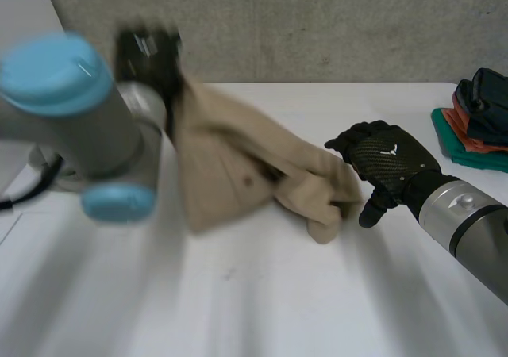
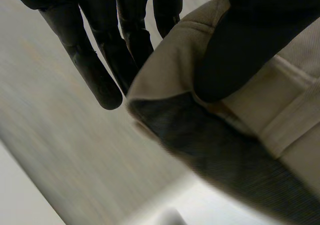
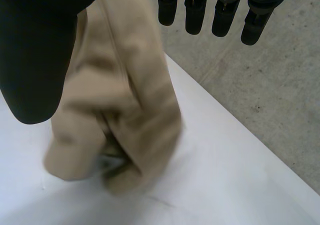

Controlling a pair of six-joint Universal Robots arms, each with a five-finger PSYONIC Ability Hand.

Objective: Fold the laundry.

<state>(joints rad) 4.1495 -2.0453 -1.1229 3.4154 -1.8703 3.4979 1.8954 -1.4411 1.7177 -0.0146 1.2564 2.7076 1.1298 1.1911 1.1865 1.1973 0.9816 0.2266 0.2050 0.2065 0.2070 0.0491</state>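
On the left hand (image 1: 148, 51), the fingers (image 2: 100, 70) run fairly straight behind a hem of the beige garment (image 2: 280, 115) while the thumb (image 2: 240, 50) presses down on its front, so the cloth is pinched between them. I read that pinch as the lifting grip: in the head view it holds one end of the garment high off the surface (image 1: 262, 293), and the rest drapes down at a slant to a crumpled end resting on the surface.

On the right hand (image 1: 389, 163), the fingers (image 3: 222, 15) hang straight and apart from the thumb (image 3: 35, 60), holding nothing. The bunched low end sits just to the left of that hand. I judge this hand is placed there to take the low end so the cloth can be spread flat before any fold; nothing is folded yet.

A pile of folded clothes (image 1: 476, 123) sits well apart at the far right edge.
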